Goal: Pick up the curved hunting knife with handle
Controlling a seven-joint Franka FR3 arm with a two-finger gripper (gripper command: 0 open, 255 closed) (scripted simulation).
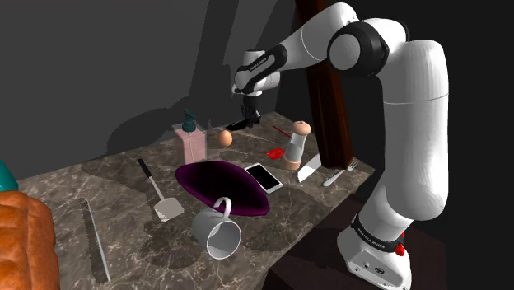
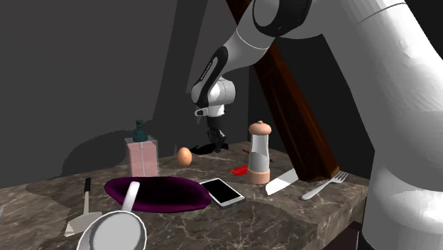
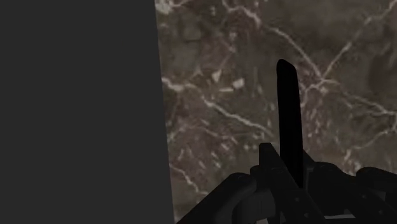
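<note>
**Q:** Where's the knife?
**A:** The knife (image 1: 237, 125) sits at the far edge of the marble table (image 1: 123, 214), right under your gripper (image 1: 246, 114). In the shoulder view it's just beyond the egg (image 1: 225, 137). It's all black, so I can't split the blade from the handle.

**Q:** Jaws?
**A:** Your fingers (image 3: 266, 159) are clenched on the knife. In the wrist view it sticks straight out from between them, over the marble and beside a flat grey wall (image 3: 76, 108). I can't tell if it's off the surface.

**Q:** Neighbours?
**A:** A pink soap bottle (image 1: 191, 142) is on the shoulder view's left of the egg. A pepper mill (image 1: 296, 144) is on its right, with a red thing (image 1: 276, 153) at its foot. Nearer your stand, a phone (image 1: 264, 177) is just beside a purple dish (image 1: 206, 180). Also there: a white mug (image 1: 217, 233) tipped on its side, a spatula (image 1: 161, 196) and a fork (image 1: 339, 173).
</note>
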